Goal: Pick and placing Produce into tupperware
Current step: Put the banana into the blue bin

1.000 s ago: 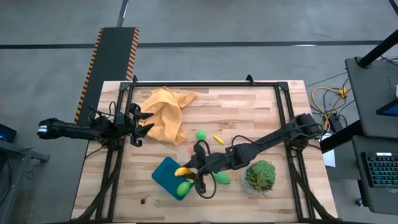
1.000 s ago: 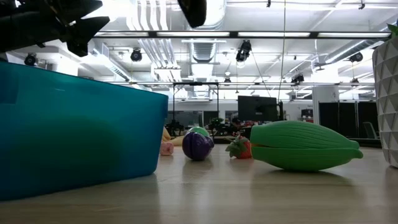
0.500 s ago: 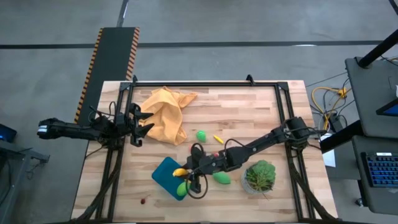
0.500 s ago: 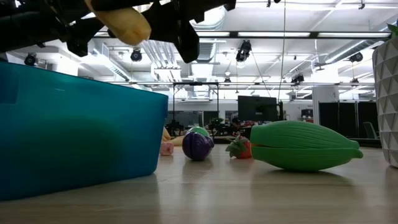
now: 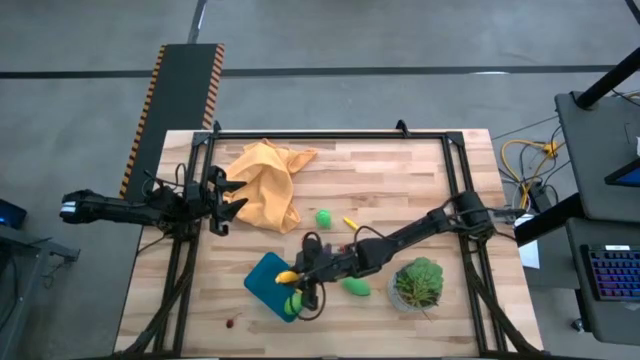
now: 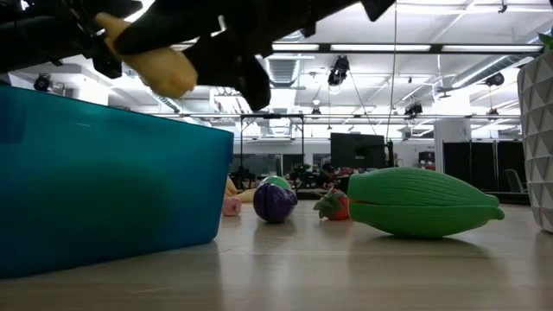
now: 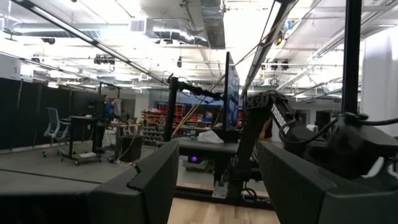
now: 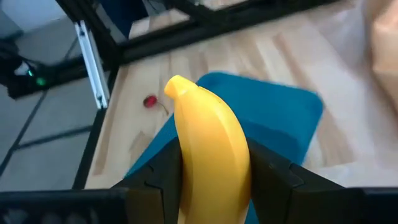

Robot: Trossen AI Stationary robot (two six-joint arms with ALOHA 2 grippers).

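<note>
Banana (image 5: 287,276) sits clamped between my right gripper's (image 5: 292,278) fingers, held above the teal tupperware (image 5: 266,281) near the table's front edge in the high view. A green oval (image 5: 293,303) already lies inside the container at its front corner, another green oval (image 5: 354,287) rests on the wood just beside my right arm, and a third green piece (image 5: 324,217) lies farther back near a small yellow piece (image 5: 350,223). A tiny red piece (image 5: 231,322) sits alone by the front edge. My left gripper (image 5: 228,200) waits at the table's left edge, high above the edge of the orange cloth (image 5: 266,184), its fingers spread wide and holding nothing. A leafy plant (image 5: 417,281) stands to the right.

At table height, the banana (image 6: 155,60) hangs above the tupperware's wall (image 6: 104,186). Beyond it on the wood are the purple eggplant (image 6: 274,202), a red piece (image 6: 335,206) and the big green oval (image 6: 421,203).

From my left wrist, my fingers (image 7: 146,183) stand well apart with only the room between them.

From my right wrist, the banana (image 8: 211,146) fills the gap between my fingers (image 8: 158,174), over the tupperware (image 8: 273,121), with the red piece (image 8: 150,101) beyond.
</note>
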